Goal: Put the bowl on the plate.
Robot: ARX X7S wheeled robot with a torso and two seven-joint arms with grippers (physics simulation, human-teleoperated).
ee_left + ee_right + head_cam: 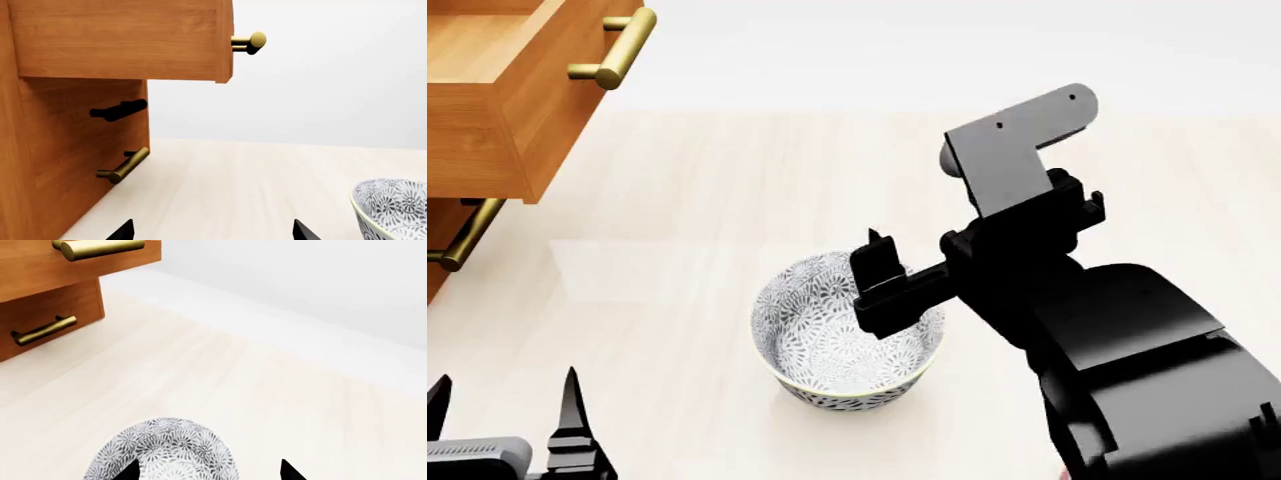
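Where the left wrist view opens, a wooden cabinet (73, 150) fills the left side, its top drawer (120, 40) pulled out with a brass handle (250, 42) at upper centre. A second brass handle (123, 167) sits lower on the cabinet front. The bowl (393, 207), grey floral on white, shows only in part at the lower right edge, standing on the pale table (253, 185). Two dark fingertips of the left gripper (213, 231) poke up at the bottom edge, set well apart, nothing between them.

Head view: bowl (827, 345) upright at lower centre on the table (761, 200). Right gripper (881, 285) hangs over the bowl's right rim; whether its fingers are apart or together cannot be told here. Left gripper (501, 405) at lower left corner, fingers spread. Open drawer (507, 80) at upper left.

Right wrist view: bowl (167, 447) at bottom centre, rim cut by the frame. Right gripper (210, 471) tips stand apart; one lies over the bowl's inside, the other beyond its rim. Cabinet (47, 315) at upper left.
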